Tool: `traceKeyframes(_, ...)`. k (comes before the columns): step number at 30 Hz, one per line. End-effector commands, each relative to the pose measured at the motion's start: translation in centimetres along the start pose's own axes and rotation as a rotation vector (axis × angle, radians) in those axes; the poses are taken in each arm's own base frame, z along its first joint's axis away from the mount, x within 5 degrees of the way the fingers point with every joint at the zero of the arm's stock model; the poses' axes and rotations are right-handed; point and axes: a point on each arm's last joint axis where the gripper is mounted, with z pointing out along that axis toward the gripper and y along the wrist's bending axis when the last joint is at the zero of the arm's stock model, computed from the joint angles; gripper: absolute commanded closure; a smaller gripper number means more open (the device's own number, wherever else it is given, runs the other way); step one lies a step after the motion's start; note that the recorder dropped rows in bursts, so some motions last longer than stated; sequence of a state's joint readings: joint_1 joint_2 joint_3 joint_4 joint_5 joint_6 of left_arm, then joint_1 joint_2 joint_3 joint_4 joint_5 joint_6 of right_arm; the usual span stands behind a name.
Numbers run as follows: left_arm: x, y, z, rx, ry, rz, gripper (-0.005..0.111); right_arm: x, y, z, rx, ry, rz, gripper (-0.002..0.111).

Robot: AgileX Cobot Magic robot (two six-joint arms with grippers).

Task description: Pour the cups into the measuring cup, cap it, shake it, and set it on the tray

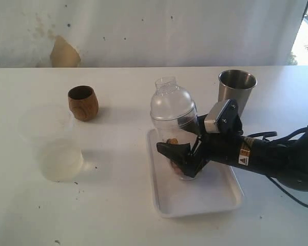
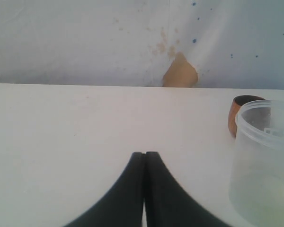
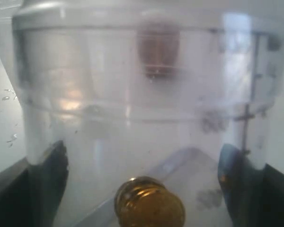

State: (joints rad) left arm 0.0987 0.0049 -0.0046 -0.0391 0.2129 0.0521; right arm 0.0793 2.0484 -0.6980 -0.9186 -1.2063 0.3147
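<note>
Tray (image 1: 195,202), white and low-rimmed, lies nearest on the desk (image 1: 118,215), below the tilted measuring cup (image 1: 164,128); the right gripper (image 1: 170,135) has its jaws clamped on the cup's lower walls, and the cap (image 1: 173,102) sits on top. Left of the tray stands a frosted plastic cup (image 1: 56,148), the left gripper (image 2: 144,158) near it with jaws pressed together. Farther back stand the wooden cup (image 1: 83,102) and steel tumbler (image 1: 237,89).

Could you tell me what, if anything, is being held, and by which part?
The right gripper holds the capped measuring cup by its lower sides; the left gripper holds nothing.
</note>
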Motion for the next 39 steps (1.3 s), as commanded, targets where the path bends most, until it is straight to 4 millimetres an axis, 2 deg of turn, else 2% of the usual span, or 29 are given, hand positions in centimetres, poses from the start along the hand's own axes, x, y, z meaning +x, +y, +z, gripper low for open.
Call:
traceKeyframes(1,0.0,0.0,0.0,0.0,-0.01,-0.001,0.107,0.0,0.1,0.0,-0.011,-0.01,-0.04,0.049)
traceKeyframes(6,0.0,0.0,0.0,0.0,-0.01,-0.001,0.107,0.1,0.5,0.0,-0.047,0.0,-0.094,0.051)
traceKeyframes(12,0.0,0.0,0.0,0.0,-0.01,-0.001,0.107,0.1,0.4,0.0,-0.041,-0.002,-0.105,0.063)
traceKeyframes(20,0.0,0.0,0.0,0.0,-0.01,-0.001,0.107,0.0,0.3,0.0,-0.03,-0.006,-0.119,0.096)
traceKeyframes(24,0.0,0.0,0.0,0.0,-0.01,-0.001,0.107,0.0,0.3,0.0,-0.025,-0.007,-0.117,0.106)
traceKeyframes(34,0.0,0.0,0.0,0.0,-0.01,-0.001,0.107,-1.0,0.3,-0.2,-0.015,-0.03,-0.137,0.108)
traceKeyframes(39,0.0,0.2,0.0,-0.021,-0.007,0.255,0.107,-1.0,0.3,-0.2,-0.015,-0.03,-0.137,0.108)
